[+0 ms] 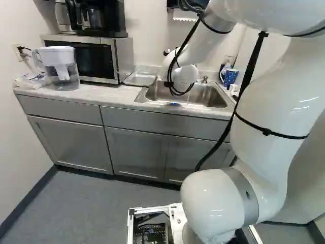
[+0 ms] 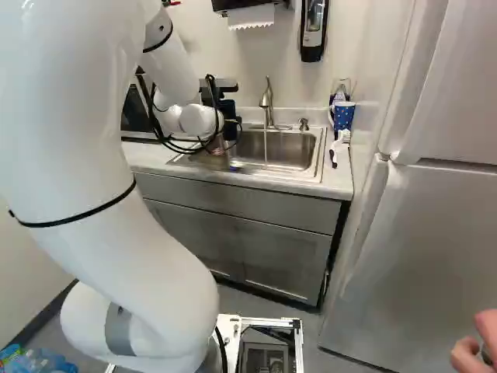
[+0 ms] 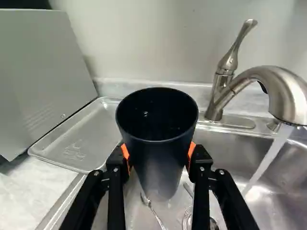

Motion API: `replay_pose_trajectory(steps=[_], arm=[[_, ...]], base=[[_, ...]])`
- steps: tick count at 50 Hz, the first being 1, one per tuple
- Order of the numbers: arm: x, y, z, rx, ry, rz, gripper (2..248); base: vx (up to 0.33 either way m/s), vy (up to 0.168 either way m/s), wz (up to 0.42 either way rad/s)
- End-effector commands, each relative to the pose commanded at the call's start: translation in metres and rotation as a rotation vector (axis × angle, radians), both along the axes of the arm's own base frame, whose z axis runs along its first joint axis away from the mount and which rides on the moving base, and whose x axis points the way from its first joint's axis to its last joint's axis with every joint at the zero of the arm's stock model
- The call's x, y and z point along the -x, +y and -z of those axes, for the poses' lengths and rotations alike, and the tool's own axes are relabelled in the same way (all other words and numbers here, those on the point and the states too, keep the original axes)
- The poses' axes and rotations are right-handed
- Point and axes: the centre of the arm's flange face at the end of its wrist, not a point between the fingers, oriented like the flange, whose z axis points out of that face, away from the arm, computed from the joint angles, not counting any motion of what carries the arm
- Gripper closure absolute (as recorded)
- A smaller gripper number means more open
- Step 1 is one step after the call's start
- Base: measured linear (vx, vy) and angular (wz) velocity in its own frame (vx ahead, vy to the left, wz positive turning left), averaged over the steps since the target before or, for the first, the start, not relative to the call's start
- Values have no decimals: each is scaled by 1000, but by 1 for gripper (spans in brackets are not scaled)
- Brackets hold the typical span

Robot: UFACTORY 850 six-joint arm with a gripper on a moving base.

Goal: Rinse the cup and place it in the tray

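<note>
Hand [image 2: 230,128] w/ cup [image 3: 159,153] btwn pads [image 3: 125,152]

No text, label, brand, number or sign can be read; the faint mark [image 3: 74,152] on the metal tray [image 3: 96,130] is illegible.

Over the flat tray [image 3: 79,143], a way is being left open between the microwave [image 3: 43,81] and the bent tap [image 3: 283,88], while part of the sink [image 3: 292,182] is being blocked by the tap and its running water [image 3: 269,160].
</note>
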Motion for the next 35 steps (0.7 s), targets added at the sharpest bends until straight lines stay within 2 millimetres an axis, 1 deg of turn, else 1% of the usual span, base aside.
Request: replay_pose_trajectory(steps=[16,35], arm=[[-8,14,-17,-4,-33,-24,125],[-11,33,-34,-11,-32,-56,125]], base=[[0,0,0],[0,0,0]])
